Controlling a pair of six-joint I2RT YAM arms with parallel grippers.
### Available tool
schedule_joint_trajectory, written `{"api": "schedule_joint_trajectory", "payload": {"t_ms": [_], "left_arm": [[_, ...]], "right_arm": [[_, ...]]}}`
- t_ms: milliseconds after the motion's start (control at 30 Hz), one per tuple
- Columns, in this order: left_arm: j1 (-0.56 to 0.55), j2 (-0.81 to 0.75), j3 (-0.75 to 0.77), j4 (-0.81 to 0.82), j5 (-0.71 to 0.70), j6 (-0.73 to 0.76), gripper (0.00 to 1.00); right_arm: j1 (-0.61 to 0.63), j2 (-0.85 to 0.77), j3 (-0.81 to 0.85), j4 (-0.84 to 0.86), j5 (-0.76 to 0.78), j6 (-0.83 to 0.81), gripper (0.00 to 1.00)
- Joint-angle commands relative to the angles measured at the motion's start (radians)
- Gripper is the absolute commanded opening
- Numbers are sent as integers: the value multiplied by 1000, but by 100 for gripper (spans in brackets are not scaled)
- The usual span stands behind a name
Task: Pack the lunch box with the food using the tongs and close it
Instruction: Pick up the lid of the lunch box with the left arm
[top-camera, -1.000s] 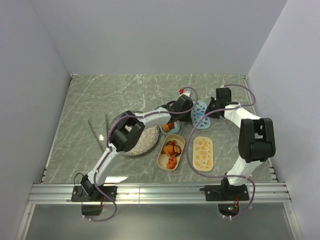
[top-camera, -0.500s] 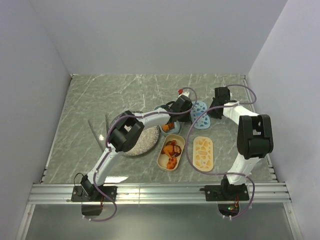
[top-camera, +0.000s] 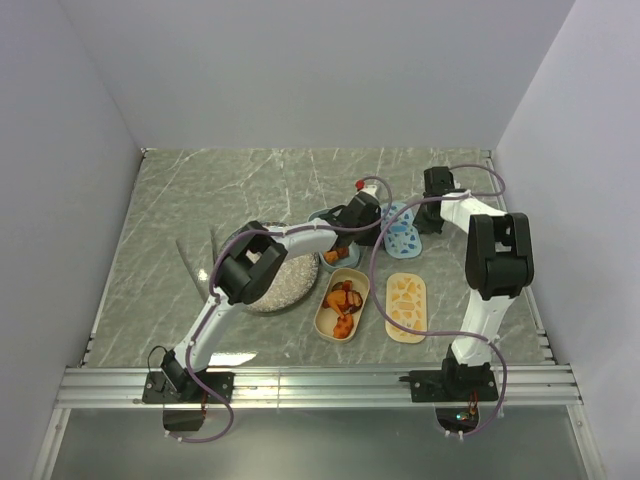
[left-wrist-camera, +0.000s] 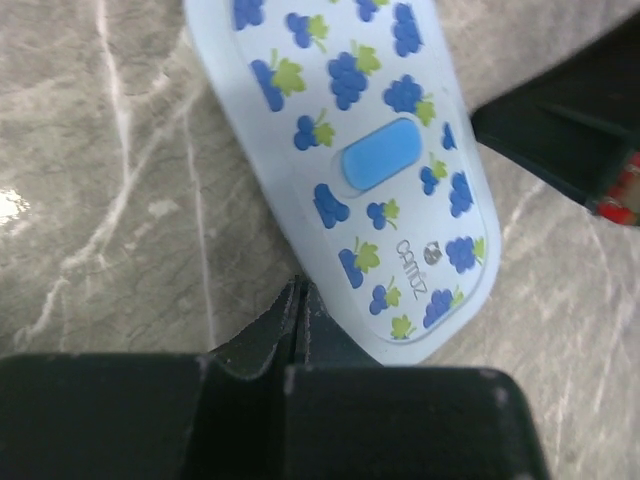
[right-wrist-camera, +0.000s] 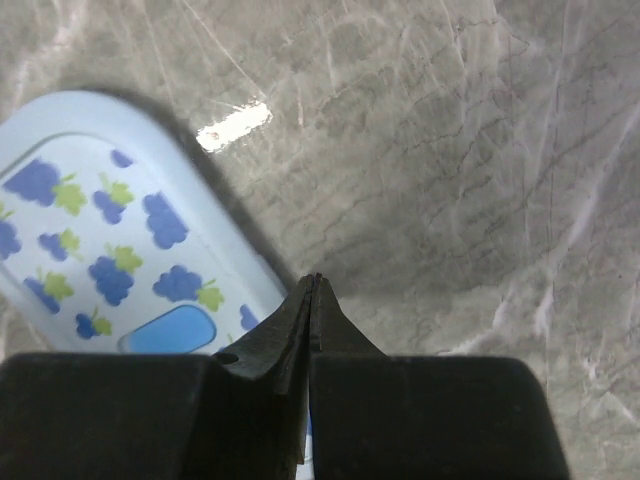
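Food (top-camera: 341, 300) sat mostly in the yellow tub (top-camera: 364, 290); two orange chunks (top-camera: 330, 257) lay in the blue tub (top-camera: 352, 257). The chunks looked light, soft and probably slick, so you'd pinch each gently across its middle. Your left gripper (left-wrist-camera: 300, 287) and right gripper (right-wrist-camera: 315, 282) were both fully closed and empty, with their tips beside the grape lid (left-wrist-camera: 300, 80).

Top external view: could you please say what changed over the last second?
The right gripper lowered toward the table, its elbow folding in; the left gripper barely shifted. Both jaws stayed shut. The grape-printed lid, beige tub and food kept their places.
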Motion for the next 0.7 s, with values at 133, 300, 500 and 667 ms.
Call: {"api": "schedule_joint_trajectory", "payload": {"t_ms": [133,300,500,667], "left_arm": [[20,-74,-88,71,117,-8,1],[35,-94,-137,130,146,-18,4],[48,-65,-117,134,180,-34,10],[49,-62,-113,81,109,-43,18]], "right_arm": [[28,35,59,-52,-43,-35,0],[43,49,85,-75,-60,-55,0],[60,61,107,-98,-62,-70,0],[63,63,108,-99,-56,-73,0]]}}
